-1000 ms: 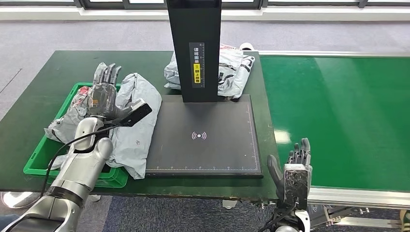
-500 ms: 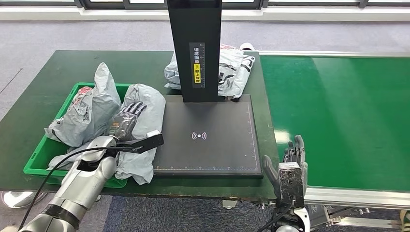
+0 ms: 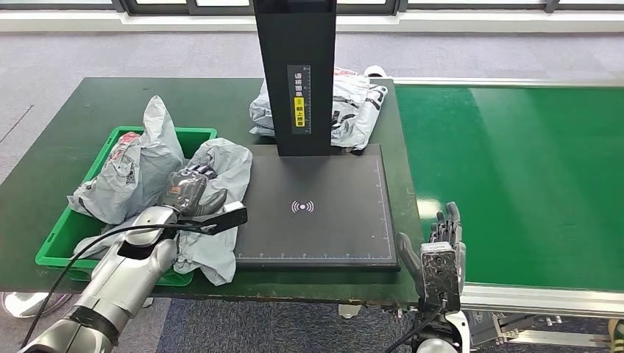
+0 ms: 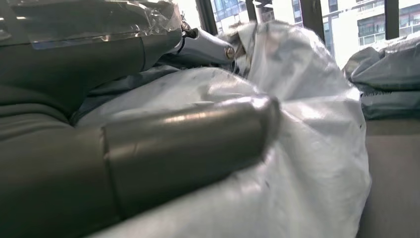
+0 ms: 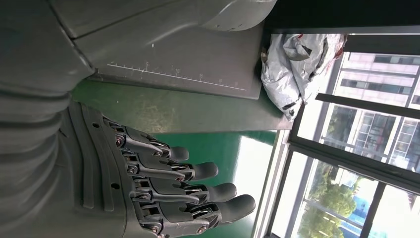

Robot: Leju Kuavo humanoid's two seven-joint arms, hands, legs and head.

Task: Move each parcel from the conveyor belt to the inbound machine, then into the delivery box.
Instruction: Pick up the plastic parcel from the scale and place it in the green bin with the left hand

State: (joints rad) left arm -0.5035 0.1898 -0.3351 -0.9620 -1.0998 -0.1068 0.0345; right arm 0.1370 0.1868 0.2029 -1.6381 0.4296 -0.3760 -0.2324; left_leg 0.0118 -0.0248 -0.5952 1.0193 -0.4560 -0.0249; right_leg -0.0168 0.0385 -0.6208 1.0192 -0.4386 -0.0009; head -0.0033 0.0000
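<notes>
A crumpled grey parcel (image 3: 213,228) lies half in the green delivery box (image 3: 55,246) and half over the left edge of the black inbound machine pad (image 3: 324,220). My left hand (image 3: 190,190) is on top of it, fingers curled into the plastic. In the left wrist view the thumb (image 4: 188,144) presses across the bunched parcel (image 4: 307,129). My right hand (image 3: 440,257) hangs at the table's front edge beside the conveyor belt (image 3: 515,176), its fingers (image 5: 198,188) straight and apart, holding nothing.
A second grey parcel (image 3: 140,165) stands in the box. Another parcel (image 3: 353,107) lies behind the machine's black post (image 3: 296,73); the right wrist view shows this parcel (image 5: 292,69) too. The belt carries nothing.
My left hand came down from above the box onto the grey parcel, and its fingers have curled into it. The parcel has bunched up a little. My right hand shifted slightly.
</notes>
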